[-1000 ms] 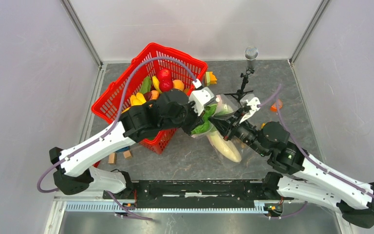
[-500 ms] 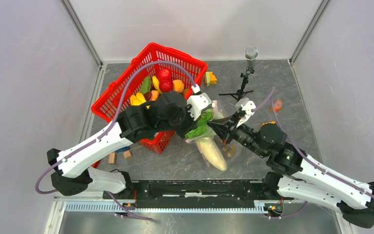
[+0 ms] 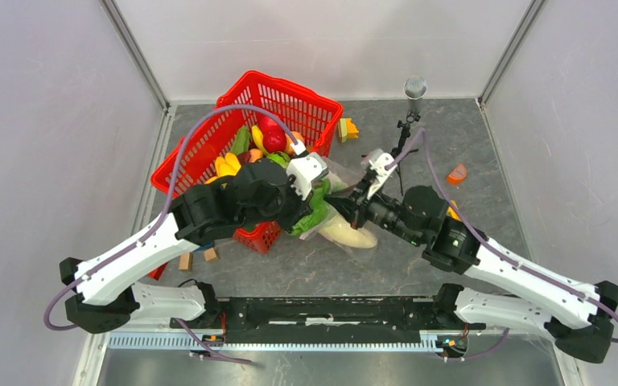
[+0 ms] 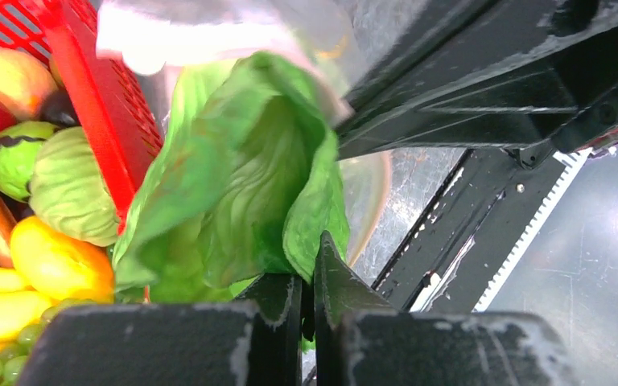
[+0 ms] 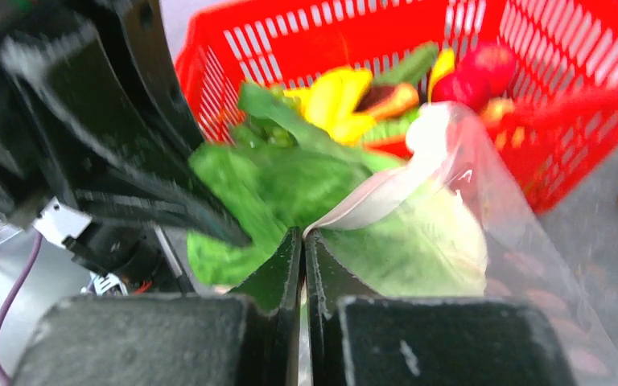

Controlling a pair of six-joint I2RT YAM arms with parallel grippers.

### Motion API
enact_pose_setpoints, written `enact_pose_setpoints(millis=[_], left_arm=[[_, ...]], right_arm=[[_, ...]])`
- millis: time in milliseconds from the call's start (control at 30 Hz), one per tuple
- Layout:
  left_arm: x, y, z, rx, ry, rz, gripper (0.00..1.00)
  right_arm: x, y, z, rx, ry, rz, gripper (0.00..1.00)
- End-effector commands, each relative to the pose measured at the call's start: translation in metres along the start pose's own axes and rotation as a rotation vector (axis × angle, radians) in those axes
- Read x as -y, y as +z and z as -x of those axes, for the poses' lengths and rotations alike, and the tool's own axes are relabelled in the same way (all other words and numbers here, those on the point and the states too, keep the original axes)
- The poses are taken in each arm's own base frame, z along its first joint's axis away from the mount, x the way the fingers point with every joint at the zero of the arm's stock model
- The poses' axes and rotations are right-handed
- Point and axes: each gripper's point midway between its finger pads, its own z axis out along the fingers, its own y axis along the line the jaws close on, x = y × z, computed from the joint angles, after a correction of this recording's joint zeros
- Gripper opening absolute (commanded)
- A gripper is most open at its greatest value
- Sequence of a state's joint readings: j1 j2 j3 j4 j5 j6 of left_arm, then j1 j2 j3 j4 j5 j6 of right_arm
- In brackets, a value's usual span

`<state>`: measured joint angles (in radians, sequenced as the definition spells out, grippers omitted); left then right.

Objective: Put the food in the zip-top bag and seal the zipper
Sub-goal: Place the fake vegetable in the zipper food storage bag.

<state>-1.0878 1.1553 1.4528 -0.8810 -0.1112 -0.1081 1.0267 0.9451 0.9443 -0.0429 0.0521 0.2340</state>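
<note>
My left gripper (image 3: 306, 217) is shut on a leaf of the green lettuce (image 3: 316, 211), held beside the red basket's near corner; in the left wrist view the lettuce (image 4: 241, 177) hangs in front of the closed fingers (image 4: 338, 281). My right gripper (image 3: 346, 206) is shut on the mouth edge of the clear zip-top bag (image 5: 459, 233), pinching its pale pink zipper strip (image 5: 370, 201). The lettuce (image 5: 265, 185) sits at the bag's mouth, partly behind the plastic. The long cream-white vegetable (image 3: 352, 233) lies inside the bag. Bananas, red fruit and other produce (image 3: 269, 141) stay in the basket.
The red mesh basket (image 3: 290, 92) stands at the back left, against my left arm. A microphone stand (image 3: 406, 129) is behind the right arm. An orange piece (image 3: 456, 173) and a yellow-orange toy (image 3: 348, 129) lie on the table. Wooden blocks (image 3: 185, 260) lie near the left arm.
Both grippers moved left toward the basket, taking the lettuce and the bag along. The white vegetable in the bag shifted left and up with it.
</note>
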Motion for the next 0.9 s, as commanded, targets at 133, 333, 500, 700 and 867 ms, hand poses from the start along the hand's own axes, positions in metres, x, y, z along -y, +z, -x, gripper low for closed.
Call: enact_pose_setpoints(millis=[133, 333, 500, 700, 867], left_arm=[[0.035, 0.061, 0.021, 0.036, -0.133, -0.117, 0.02], [0.067, 0.099, 0.025, -0.044, -0.123, -0.260, 0.02], [0.048, 0.118, 0.033, -0.074, -0.089, -0.140, 0.02], [0.055, 0.147, 0.009, -0.239, -0.038, -0.166, 0.02], [0.092, 0.138, 0.023, -0.138, -0.081, -0.387, 0.02]], right_arm=[[0.051, -0.049, -0.055, 0.039, 0.268, -0.284, 0.06], [0.076, -0.083, -0.065, 0.068, 0.316, -0.423, 0.06], [0.060, -0.089, -0.051, 0.128, 0.304, -0.307, 0.06], [0.056, -0.105, -0.016, 0.270, 0.318, -0.259, 0.06], [0.069, -0.110, -0.004, 0.258, 0.323, -0.361, 0.05]])
